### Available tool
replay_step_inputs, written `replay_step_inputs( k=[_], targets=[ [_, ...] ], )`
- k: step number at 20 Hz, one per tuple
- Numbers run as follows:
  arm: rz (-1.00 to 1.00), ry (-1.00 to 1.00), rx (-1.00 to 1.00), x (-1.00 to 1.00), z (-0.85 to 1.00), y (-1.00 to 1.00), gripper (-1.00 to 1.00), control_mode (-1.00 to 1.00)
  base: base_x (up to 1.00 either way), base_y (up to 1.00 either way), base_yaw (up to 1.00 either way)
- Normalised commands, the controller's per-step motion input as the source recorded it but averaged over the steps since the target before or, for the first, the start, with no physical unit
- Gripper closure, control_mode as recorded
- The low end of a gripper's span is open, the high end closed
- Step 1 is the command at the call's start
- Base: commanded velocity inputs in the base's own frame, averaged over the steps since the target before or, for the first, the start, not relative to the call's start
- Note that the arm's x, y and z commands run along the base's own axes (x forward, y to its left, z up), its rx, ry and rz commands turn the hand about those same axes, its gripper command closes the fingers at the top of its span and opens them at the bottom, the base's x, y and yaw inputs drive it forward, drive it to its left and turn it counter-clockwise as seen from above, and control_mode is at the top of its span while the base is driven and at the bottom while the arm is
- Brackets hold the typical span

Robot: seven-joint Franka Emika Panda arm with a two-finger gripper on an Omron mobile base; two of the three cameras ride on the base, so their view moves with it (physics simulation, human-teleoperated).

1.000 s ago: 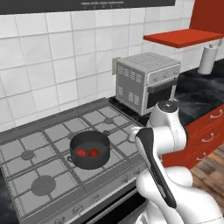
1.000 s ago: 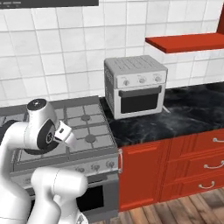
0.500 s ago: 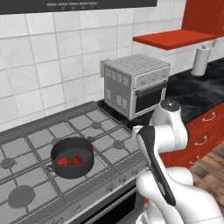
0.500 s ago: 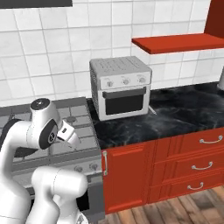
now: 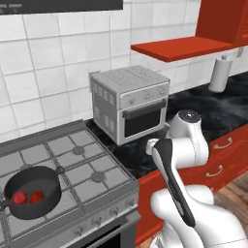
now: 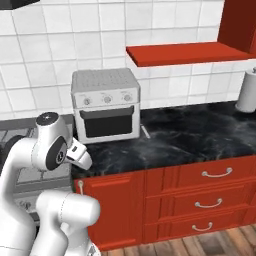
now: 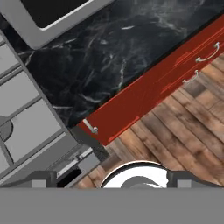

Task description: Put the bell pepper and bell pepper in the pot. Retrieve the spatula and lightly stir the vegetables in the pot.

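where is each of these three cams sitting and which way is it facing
Left base view: behind the arm's left, facing the grey stove with two red bell peppers in the round dark grey pot; white arm lower right.
Right base view: behind its right, facing the black marble counter; arm lower left.
Hand view: on the hand, looking down at the counter edge and red drawers.
Both base views share the silver toaster oven.
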Motion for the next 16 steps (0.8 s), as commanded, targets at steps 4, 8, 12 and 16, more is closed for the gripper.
replay_step_inputs(
  k=[4,8,12,16],
  targets=[
    [0.00,0.00,0.00,0.00,0.00,0.00,-1.00,1.00,0.14,-0.84,0.20],
    [0.00,0.00,0.00,0.00,0.00,0.00,-1.00,1.00,0.15,-0.81,0.23],
    [0.00,0.00,0.00,0.00,0.00,0.00,-1.00,1.00,0.13,-0.79,0.27],
    [0.00,0.00,0.00,0.00,0.00,0.00,-1.00,1.00,0.13,-0.71,0.37]
  ],
)
